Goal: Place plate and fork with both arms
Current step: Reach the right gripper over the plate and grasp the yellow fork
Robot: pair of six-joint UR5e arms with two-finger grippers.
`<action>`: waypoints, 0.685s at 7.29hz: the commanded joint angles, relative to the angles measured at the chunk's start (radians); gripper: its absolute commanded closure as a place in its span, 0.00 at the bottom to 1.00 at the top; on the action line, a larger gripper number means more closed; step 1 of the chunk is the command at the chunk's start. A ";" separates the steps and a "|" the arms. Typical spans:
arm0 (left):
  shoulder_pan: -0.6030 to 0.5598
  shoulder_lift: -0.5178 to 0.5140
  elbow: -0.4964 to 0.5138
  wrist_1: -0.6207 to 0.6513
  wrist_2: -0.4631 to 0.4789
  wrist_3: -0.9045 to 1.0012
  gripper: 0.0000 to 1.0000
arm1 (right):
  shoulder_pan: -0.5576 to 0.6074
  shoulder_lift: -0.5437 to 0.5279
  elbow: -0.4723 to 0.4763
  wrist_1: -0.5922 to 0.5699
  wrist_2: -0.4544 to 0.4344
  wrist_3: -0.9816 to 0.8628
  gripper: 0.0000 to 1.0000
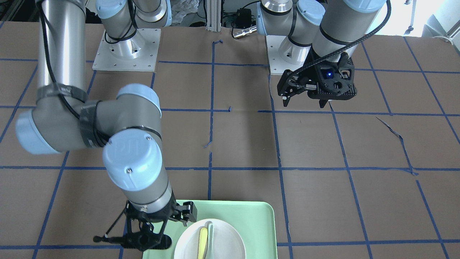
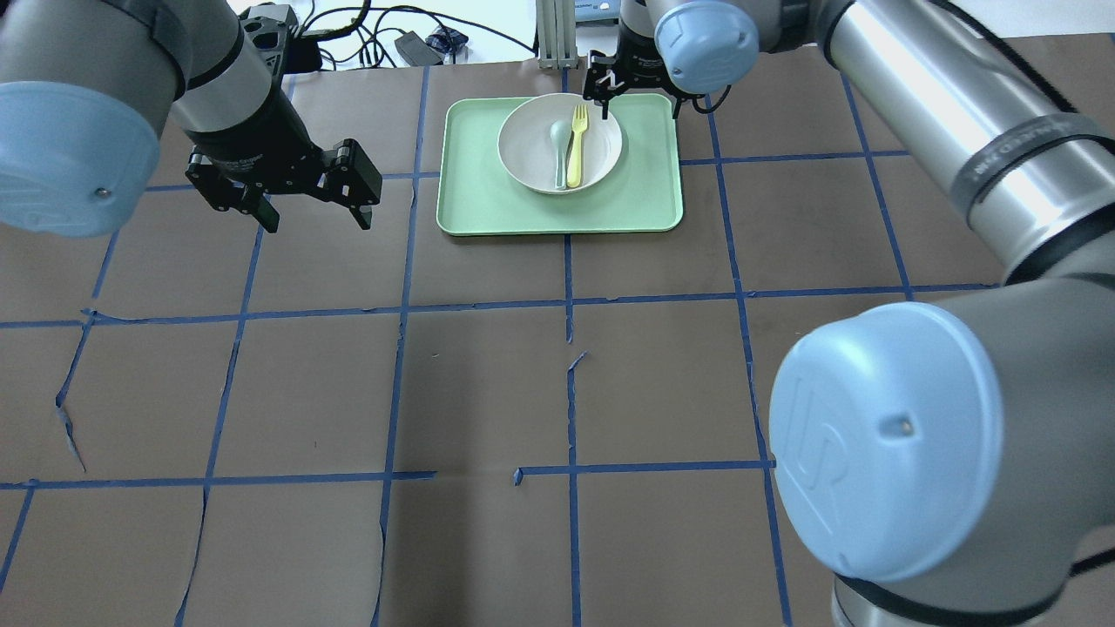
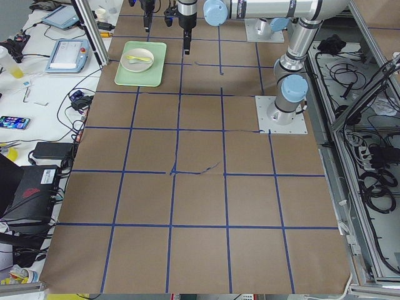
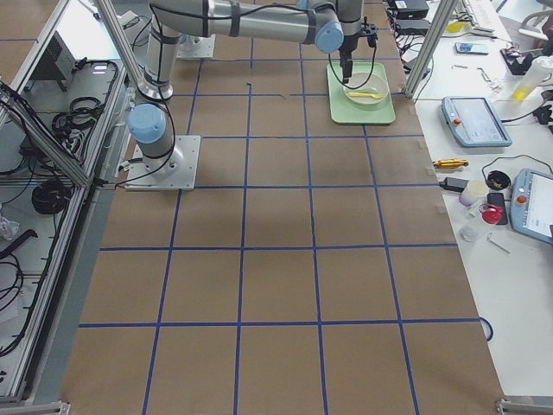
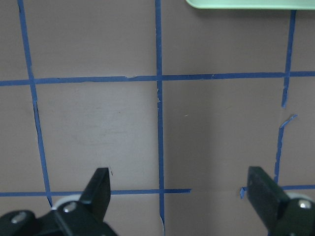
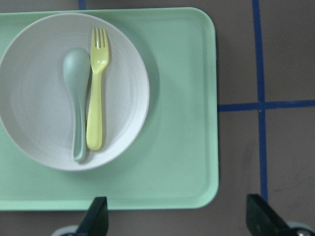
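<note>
Overhead exterior view: a round off-white plate (image 2: 528,162) sits on a rectangular light-green tray (image 2: 475,205) at top centre, with a pale-yellow plastic fork (image 2: 576,148) and a grey-green spoon (image 2: 558,150) lying in it. The black left claw (image 2: 316,218) and right claw (image 6: 179,219) hang open and empty. By appearances, nothing has been lifted or placed yet.
</note>
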 commanded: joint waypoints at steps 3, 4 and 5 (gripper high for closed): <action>0.000 0.011 -0.014 0.000 0.000 0.003 0.00 | 0.034 0.196 -0.137 -0.077 0.026 0.096 0.36; 0.000 0.012 -0.016 0.000 0.011 0.003 0.00 | 0.042 0.216 -0.149 -0.078 0.051 0.136 0.44; 0.000 0.008 -0.016 0.000 0.012 0.005 0.00 | 0.045 0.227 -0.154 -0.078 0.053 0.142 0.45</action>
